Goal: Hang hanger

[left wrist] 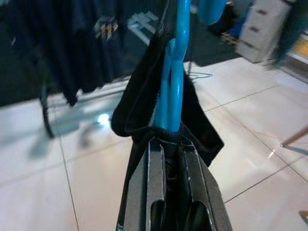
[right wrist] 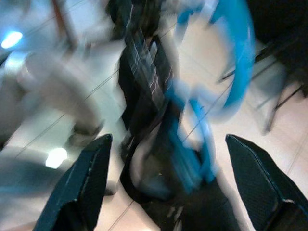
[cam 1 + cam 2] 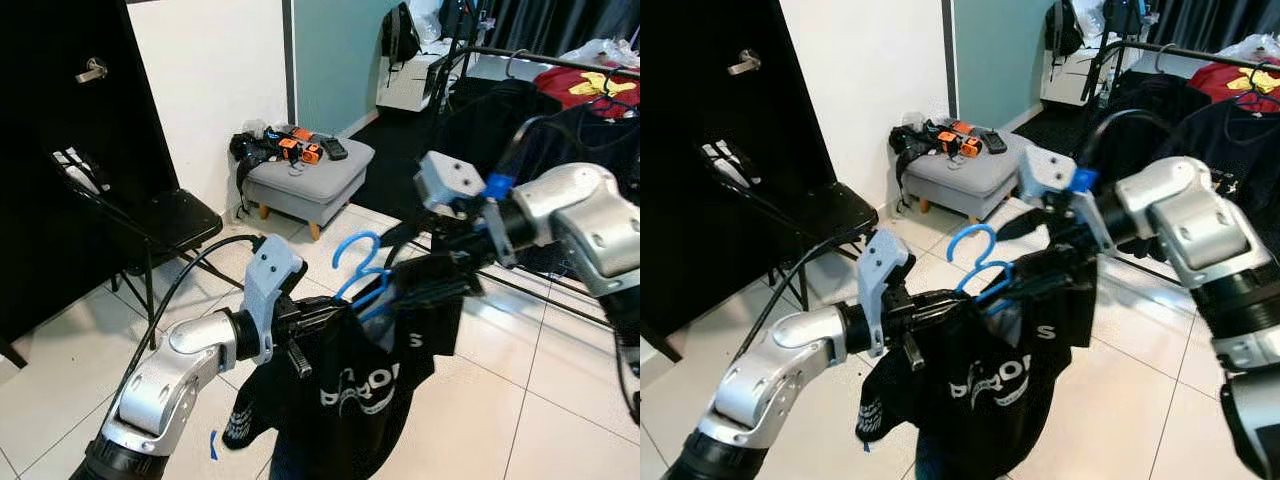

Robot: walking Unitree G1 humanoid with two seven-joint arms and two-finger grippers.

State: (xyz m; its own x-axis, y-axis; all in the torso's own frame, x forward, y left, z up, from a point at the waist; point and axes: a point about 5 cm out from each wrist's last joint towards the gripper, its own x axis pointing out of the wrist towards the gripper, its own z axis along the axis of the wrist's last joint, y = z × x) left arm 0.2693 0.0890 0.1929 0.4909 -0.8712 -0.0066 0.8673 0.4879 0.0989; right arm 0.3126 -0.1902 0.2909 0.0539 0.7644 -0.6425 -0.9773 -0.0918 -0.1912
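Blue hanger [image 3: 361, 272] carrying a black T-shirt [image 3: 345, 395] with white lettering is held up between both arms, above the tiled floor [image 3: 520, 420]. Left gripper [image 1: 168, 144] has its fingers clamped on the hanger and shirt fabric. Right gripper [image 2: 166, 159] has its fingers spread wide, just beside the hanger's hook; a clothes rack [image 3: 560, 62] stands behind.

Head stereo pair looked forward and down at the blue plastic hanger [image 3: 362, 268] in a black shirt; both wrist cameras viewed it close along their fingers.

Tiled floor [image 3: 560, 420] (pale) under footstool [image 3: 310, 185]
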